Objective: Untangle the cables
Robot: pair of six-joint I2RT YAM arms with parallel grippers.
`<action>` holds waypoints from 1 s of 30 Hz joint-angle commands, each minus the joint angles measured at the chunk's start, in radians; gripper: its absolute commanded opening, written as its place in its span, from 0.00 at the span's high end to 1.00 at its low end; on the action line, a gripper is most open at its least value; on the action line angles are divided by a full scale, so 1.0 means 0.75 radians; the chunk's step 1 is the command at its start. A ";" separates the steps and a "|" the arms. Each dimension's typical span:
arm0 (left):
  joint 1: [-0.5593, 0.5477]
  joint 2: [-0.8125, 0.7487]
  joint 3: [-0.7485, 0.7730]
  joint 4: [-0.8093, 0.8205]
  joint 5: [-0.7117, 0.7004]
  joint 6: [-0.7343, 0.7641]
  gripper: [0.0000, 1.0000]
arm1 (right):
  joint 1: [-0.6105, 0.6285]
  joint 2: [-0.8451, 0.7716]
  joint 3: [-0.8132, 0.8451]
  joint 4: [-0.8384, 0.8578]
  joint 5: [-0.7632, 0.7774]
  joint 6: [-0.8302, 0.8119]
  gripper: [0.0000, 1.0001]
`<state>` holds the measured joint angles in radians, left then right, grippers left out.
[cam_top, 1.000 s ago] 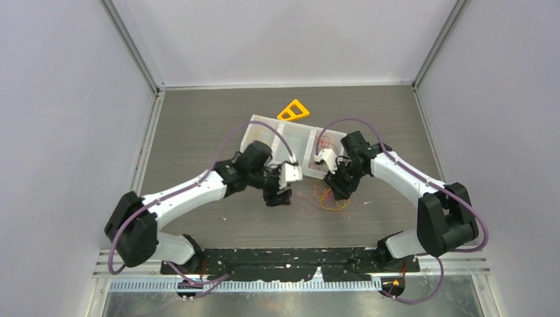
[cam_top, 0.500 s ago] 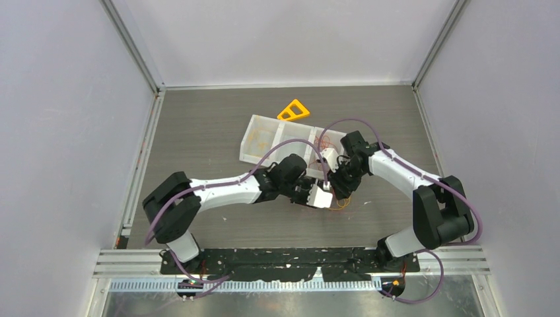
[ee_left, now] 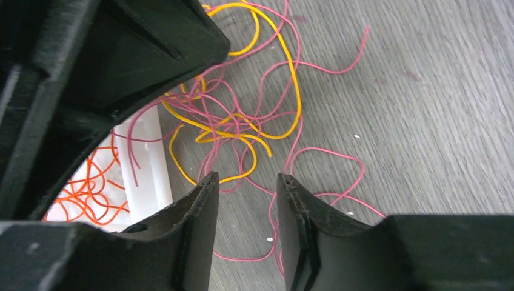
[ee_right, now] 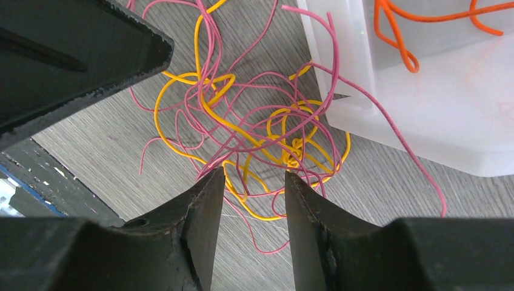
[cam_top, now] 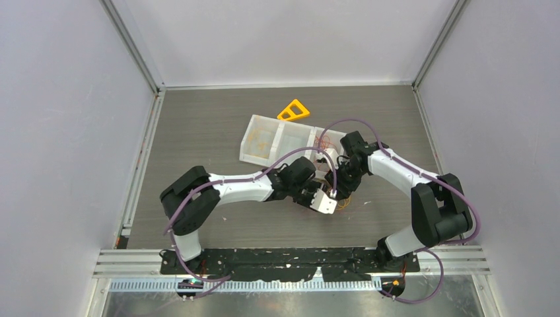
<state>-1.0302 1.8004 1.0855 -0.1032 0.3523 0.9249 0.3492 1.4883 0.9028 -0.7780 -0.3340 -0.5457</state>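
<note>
A tangle of thin pink and yellow cables (cam_top: 345,200) lies on the grey table just in front of the white tray's right end. My left gripper (cam_top: 328,198) is low over it, and in the left wrist view (ee_left: 245,180) it is open and empty, with pink strands (ee_left: 242,121) between and beyond the fingers. My right gripper (cam_top: 338,187) hangs over the same tangle from the far side. In the right wrist view (ee_right: 254,177) it is open, with the tangle (ee_right: 267,133) just ahead of the fingertips. Both grippers are close together.
A white three-compartment tray (cam_top: 290,132) stands behind the tangle, with orange cables (ee_right: 400,36) in its right compartment and yellow ones on the left (cam_top: 259,140). A yellow triangle (cam_top: 294,110) lies behind the tray. One pink strand hangs over the tray's rim (ee_right: 339,73).
My left arm has swung to the right, from in front of the tray's middle to the tangle. My right gripper has shifted slightly down toward the tangle.
</note>
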 commanded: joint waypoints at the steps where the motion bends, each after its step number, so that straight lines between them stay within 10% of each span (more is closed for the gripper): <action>1: -0.012 -0.018 0.024 -0.052 0.028 0.101 0.57 | -0.008 0.006 0.024 0.027 -0.010 0.004 0.53; 23: -0.009 -0.101 -0.008 -0.121 0.255 0.134 0.69 | -0.007 -0.021 -0.005 0.030 -0.008 -0.017 0.53; 30: -0.014 0.007 0.092 -0.172 0.069 0.128 0.72 | -0.008 -0.039 -0.017 0.030 -0.005 -0.029 0.53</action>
<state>-1.0348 1.7779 1.0988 -0.2291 0.4667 1.0042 0.3492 1.4879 0.8913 -0.7673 -0.3336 -0.5507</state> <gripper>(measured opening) 0.288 0.467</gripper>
